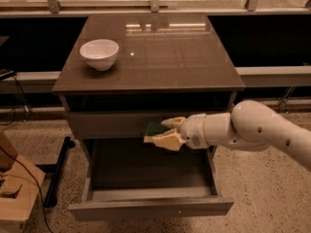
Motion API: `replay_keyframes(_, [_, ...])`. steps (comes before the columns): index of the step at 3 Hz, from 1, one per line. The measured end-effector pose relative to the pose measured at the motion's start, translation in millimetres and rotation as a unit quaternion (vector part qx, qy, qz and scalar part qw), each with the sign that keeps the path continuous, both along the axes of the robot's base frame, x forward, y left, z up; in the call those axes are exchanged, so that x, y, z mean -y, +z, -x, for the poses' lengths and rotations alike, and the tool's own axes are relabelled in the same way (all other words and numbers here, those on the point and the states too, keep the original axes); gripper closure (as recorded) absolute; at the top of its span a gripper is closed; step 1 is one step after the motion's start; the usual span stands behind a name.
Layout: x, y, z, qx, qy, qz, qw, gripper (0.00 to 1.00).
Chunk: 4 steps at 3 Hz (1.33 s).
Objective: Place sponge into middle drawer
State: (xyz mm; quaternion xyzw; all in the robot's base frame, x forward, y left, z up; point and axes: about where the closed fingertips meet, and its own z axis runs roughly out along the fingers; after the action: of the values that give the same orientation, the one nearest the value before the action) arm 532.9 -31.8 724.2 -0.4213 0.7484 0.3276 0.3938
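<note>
Just over open middle drawer [150, 207], hand [163, 133] pinching sponge [156, 128], w/ white bowl [99, 53] on cabinet top [170, 52].

Bowl [99, 53] on cabinet top [165, 57], jaws above drawer [150, 166]

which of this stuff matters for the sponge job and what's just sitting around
Job: sponge, held in the gripper above the open middle drawer.
Lying about: white bowl on the cabinet top, top drawer.

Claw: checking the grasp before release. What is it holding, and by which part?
The claw holds the sponge, pinched front and back near its right end, green layer showing, above the open drawer.
</note>
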Motion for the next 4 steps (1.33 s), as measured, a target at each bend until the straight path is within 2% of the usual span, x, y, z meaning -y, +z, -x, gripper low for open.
replay_keyframes(1, [8, -27, -20, -0.021, -0.010, -0.018, 0.9996, 1.00])
replay_keyframes(2, [7, -29, -18, -0.024, -0.004, -0.018, 0.9995, 1.00])
replay_keyframes(3, [-1, -55, -17, -0.011, -0.017, -0.003, 0.9998, 1.00])
replay_keyframes(4, [3, -100, -17, -0.011, -0.038, 0.002, 0.9992, 1.00])
